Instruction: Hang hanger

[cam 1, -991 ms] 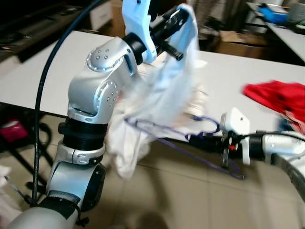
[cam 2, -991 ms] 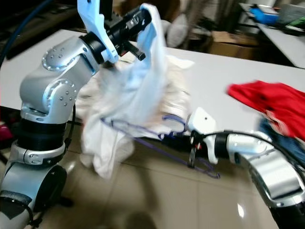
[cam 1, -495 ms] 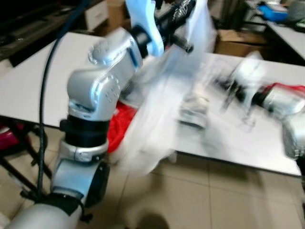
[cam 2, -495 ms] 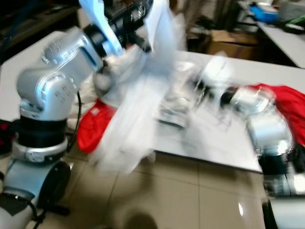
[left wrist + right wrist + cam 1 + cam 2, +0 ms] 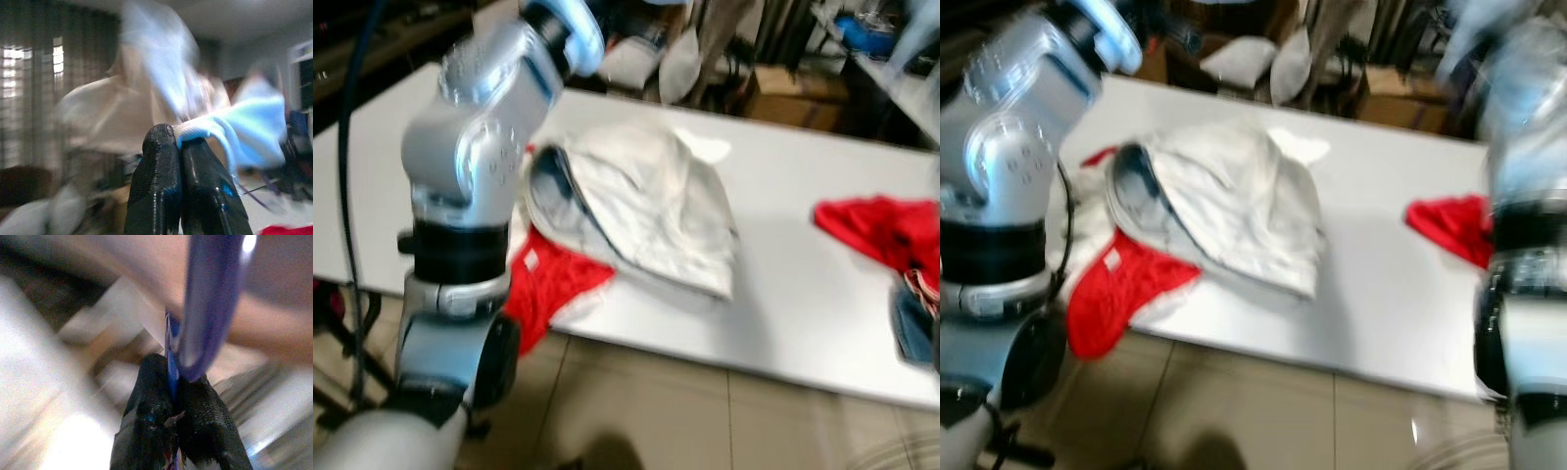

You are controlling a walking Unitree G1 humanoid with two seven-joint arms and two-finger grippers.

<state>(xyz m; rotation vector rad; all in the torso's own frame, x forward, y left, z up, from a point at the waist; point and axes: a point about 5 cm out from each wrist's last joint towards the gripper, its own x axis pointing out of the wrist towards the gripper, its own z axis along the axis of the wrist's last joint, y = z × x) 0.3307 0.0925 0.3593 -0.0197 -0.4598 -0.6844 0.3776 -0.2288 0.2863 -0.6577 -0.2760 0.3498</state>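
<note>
In the left wrist view, my left gripper (image 5: 177, 136) is shut on a fold of a pale blue and white garment (image 5: 234, 122), which billows blurred in front of it. My right gripper (image 5: 174, 378) is shut on a thin purple hanger (image 5: 211, 293) that runs up past the fingers. In the eye views my left arm (image 5: 475, 166) rises past the top edge on the left. My right arm (image 5: 1528, 206) is a blur on the right.
A white table (image 5: 803, 284) holds a crumpled white garment (image 5: 641, 206). A red cloth (image 5: 553, 284) hangs over its near edge, and another red cloth (image 5: 876, 223) and blue fabric (image 5: 913, 328) lie at the right. Boxes and clutter stand behind; tiled floor lies in front.
My right arm has swung up, and the pale garment and the hanger are now above the eye views. The white garment and a red cloth on the table are now uncovered. The camera has shifted.
</note>
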